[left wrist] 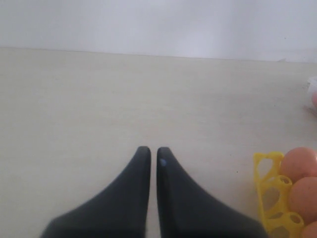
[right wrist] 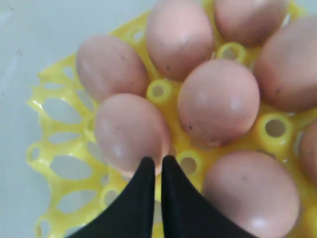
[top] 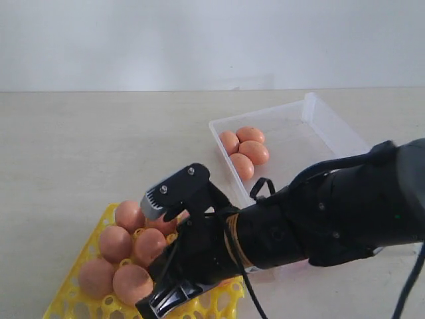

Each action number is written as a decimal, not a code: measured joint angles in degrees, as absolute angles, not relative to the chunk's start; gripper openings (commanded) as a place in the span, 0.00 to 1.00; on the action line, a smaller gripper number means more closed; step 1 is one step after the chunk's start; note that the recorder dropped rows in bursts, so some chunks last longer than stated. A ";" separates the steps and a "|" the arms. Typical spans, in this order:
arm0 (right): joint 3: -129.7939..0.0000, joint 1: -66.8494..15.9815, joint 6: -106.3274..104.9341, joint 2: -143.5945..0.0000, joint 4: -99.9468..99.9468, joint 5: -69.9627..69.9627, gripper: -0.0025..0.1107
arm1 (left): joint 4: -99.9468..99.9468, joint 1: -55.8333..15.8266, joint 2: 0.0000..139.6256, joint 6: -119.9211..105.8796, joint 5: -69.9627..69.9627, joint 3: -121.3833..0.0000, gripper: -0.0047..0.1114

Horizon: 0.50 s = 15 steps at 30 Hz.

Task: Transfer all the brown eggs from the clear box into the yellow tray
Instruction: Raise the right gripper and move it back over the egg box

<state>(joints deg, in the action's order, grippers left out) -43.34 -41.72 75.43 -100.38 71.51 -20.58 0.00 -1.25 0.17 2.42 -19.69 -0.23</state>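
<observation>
Because my right arm [top: 312, 219] sprawls across the exterior view, it hides part of the yellow tray [top: 66, 299] and a corner of the clear box [top: 332, 129], where four brown eggs [top: 244, 151] lie. From the left wrist, my left claw [left wrist: 150, 151] is pressed together and empty, the tray cut off beside it. From the right wrist, my right claw [right wrist: 157, 161] is pressed together, empty, its tips just by a seated egg; whether they touch I cannot tell.

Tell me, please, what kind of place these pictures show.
Probably a robot lab bench: a pale table before a plain white wall, a black robot arm, and a clear box and a yellow tray of brown eggs.
</observation>
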 measured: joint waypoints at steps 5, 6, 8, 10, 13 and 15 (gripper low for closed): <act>-44.31 -41.72 71.03 -90.48 71.62 -14.82 0.02 | 0.00 -1.25 0.17 2.42 -19.69 -0.23 0.08; -45.03 -41.72 69.57 -88.27 71.62 -11.59 0.02 | 0.00 -1.25 0.17 2.42 -19.69 -0.23 0.08; -47.01 -41.72 66.78 -84.63 71.75 -5.41 0.02 | 0.00 -1.25 0.17 2.42 -19.69 -0.23 0.08; -49.61 -41.72 64.49 -81.95 71.89 2.14 0.02 | 0.00 -1.25 0.17 2.42 -19.69 -0.23 0.08; -54.96 -40.65 62.37 -80.44 72.38 13.84 0.02 | 0.00 -1.25 0.17 2.42 -19.69 -0.23 0.08; -59.09 -37.88 61.80 -80.78 71.64 17.99 0.02 | 0.00 -1.25 0.17 2.42 -19.69 -0.23 0.08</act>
<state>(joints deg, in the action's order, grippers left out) -59.09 -37.88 61.80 -80.78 71.64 17.99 0.00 -1.25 0.17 2.42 -19.69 -0.23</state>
